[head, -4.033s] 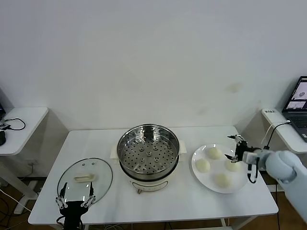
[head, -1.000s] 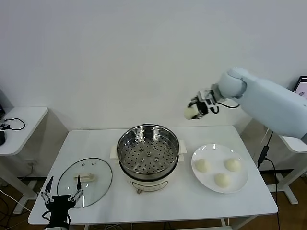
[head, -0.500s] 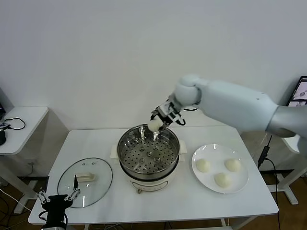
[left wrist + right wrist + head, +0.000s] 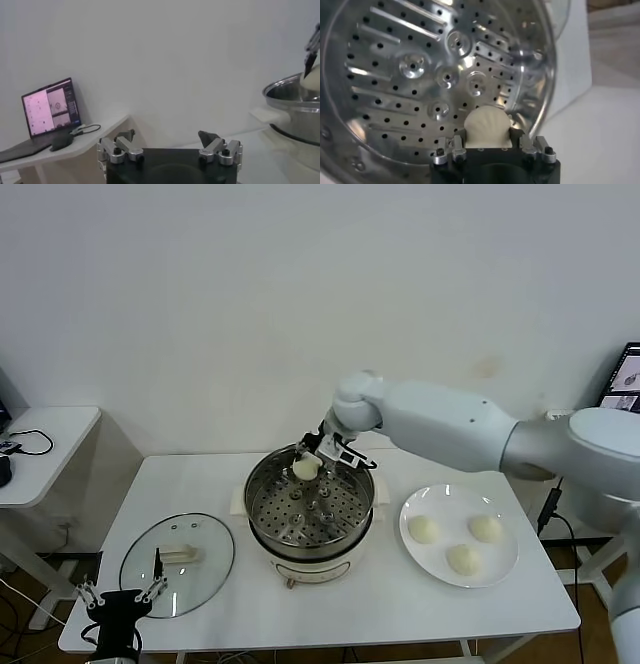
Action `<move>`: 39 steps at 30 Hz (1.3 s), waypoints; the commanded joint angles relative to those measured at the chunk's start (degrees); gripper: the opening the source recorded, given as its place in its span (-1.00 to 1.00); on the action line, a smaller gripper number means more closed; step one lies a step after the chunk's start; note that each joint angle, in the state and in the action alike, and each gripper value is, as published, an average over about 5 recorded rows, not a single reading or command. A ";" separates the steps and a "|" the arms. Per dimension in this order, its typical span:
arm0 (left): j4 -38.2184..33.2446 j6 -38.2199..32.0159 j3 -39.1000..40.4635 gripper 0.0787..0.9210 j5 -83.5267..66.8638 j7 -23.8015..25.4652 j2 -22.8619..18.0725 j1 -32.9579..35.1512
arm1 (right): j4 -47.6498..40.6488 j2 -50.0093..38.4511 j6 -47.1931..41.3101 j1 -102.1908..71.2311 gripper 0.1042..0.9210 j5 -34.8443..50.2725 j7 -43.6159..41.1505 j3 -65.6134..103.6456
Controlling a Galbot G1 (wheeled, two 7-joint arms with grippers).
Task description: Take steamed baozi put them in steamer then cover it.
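My right gripper (image 4: pixel 308 464) reaches into the far side of the shiny steamer (image 4: pixel 265 516) and is shut on one pale baozi (image 4: pixel 305 470). In the right wrist view that baozi (image 4: pixel 487 128) sits between the fingers just above the perforated floor of the steamer (image 4: pixel 395 75). Three more baozi (image 4: pixel 423 530) lie on the white plate (image 4: pixel 505 569) to the right. The glass cover (image 4: pixel 205 564) with its cream handle lies flat at the table's front left. My left gripper (image 4: pixel 120 596) hangs open just off the table's front edge beside the cover; in the left wrist view the left gripper (image 4: pixel 170 142) holds nothing.
The steamer stands on a cream pot base (image 4: pixel 312 569) in the middle of the white table (image 4: pixel 350 609). A side desk (image 4: pixel 45 434) with cables is at far left, and a laptop (image 4: pixel 625 384) at far right.
My right arm has carried the baozi from the plate at the right up and leftward into the steamer. The left gripper has slid a little left along the table's front edge.
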 commanded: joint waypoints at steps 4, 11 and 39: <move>-0.21 -0.02 0.02 0.77 0.07 -0.01 -0.15 0.14 | -5.12 2.47 7.04 -2.93 0.27 -8.81 3.56 1.44; -0.63 -0.05 0.02 0.77 0.14 -0.04 -0.32 0.29 | -3.87 2.06 7.06 -1.09 0.69 -4.70 3.95 1.82; -1.88 6.73 1.33 0.77 -3.20 -0.08 5.25 -2.49 | 36.32 -46.10 -42.21 10.20 0.76 29.76 -9.00 -1.46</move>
